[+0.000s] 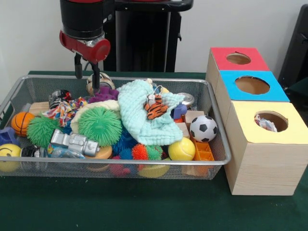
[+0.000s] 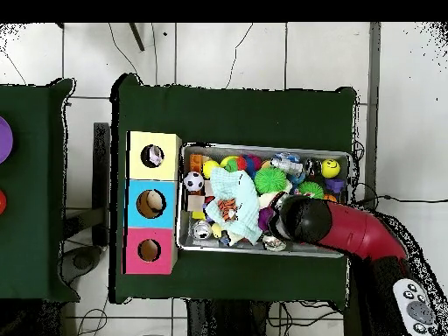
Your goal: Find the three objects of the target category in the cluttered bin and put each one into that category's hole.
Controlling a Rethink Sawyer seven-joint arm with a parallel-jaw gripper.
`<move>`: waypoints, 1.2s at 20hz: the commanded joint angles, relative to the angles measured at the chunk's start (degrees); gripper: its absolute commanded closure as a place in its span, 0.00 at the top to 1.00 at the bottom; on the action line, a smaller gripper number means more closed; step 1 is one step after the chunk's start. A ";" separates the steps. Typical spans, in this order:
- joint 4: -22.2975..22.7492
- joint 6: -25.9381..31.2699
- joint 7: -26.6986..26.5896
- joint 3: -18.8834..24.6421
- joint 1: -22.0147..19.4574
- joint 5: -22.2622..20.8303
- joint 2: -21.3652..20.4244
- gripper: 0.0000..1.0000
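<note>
The wire-mesh bin (image 1: 120, 166) is full of toys; it also shows in the overhead view (image 2: 262, 250). One white fabric piece with coloured dots (image 1: 64, 111) lies at the bin's far left, beside the spiky green ball (image 1: 99, 125). Another dotted fabric piece (image 1: 266, 123) sits inside the hole (image 1: 272, 121) of the yellow-topped box (image 1: 269, 144), and shows in the overhead view (image 2: 155, 157). I see no third piece. My gripper (image 1: 87, 76) is open and empty, just above the bin's far-left part, a little behind the dotted piece. In the overhead view the arm (image 2: 302, 219) hides it.
A mint-green cloth (image 1: 144, 118) with a tiger toy (image 1: 156, 107) lies mid-bin. A soccer ball (image 1: 203, 128), yellow ball (image 1: 181, 149), basketball (image 1: 21, 122), smiley ball (image 1: 8, 156) and silver robot toy (image 1: 74, 142) crowd the bin. Blue-topped (image 1: 252, 85) and red-topped (image 1: 238, 58) boxes stand behind the yellow one.
</note>
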 commanded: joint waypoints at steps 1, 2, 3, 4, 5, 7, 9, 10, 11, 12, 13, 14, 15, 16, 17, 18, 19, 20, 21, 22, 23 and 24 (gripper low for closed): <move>6.26 -6.45 -8.89 6.59 -2.86 -7.12 4.90 1.00; 6.52 -7.36 -8.45 6.60 -3.14 -7.81 5.08 1.00; 6.51 -8.10 -8.25 6.67 -3.61 -8.46 5.36 1.00; 6.19 -8.85 -8.16 6.74 -3.94 -9.21 5.70 1.00; 5.82 -9.02 -8.37 6.89 -4.37 -9.79 5.82 1.00; 4.46 -8.72 -9.39 7.61 -5.67 -10.74 6.14 1.00; 3.07 -8.55 -10.18 8.31 -6.99 -11.94 6.39 1.00; 2.52 -8.25 -10.62 8.61 -7.65 -12.49 6.49 1.00; 1.91 -7.84 -11.14 8.98 -8.36 -12.98 6.65 1.00; 1.83 -7.76 -11.29 9.32 -8.79 -13.48 6.81 1.00; 1.49 -7.49 -11.70 9.68 -9.51 -13.98 7.19 1.00; 1.64 -7.75 -11.53 9.86 -9.88 -14.53 7.40 1.00; 1.47 -7.95 -11.70 10.08 -10.46 -15.09 7.74 1.00; 1.68 -8.31 -11.43 10.22 -10.78 -15.68 7.91 1.00; 1.46 -8.35 -11.44 10.45 -11.27 -16.21 8.05 1.00; 1.64 -8.55 -11.20 10.59 -11.45 -16.76 7.90 1.00; 1.50 -8.15 -11.44 10.91 -11.85 -17.09 7.65 1.00; 1.36 -7.76 -11.68 11.22 -12.26 -17.43 7.41 1.00; 1.16 -7.27 -12.03 11.62 -12.76 -17.70 7.37 1.00; 1.11 -7.13 -12.27 11.95 -13.36 -18.06 7.34 1.00; 1.03 -7.18 -12.24 12.25 -13.78 -18.47 7.54 1.00; 0.99 -7.37 -12.15 12.61 -14.26 -18.94 7.93 1.00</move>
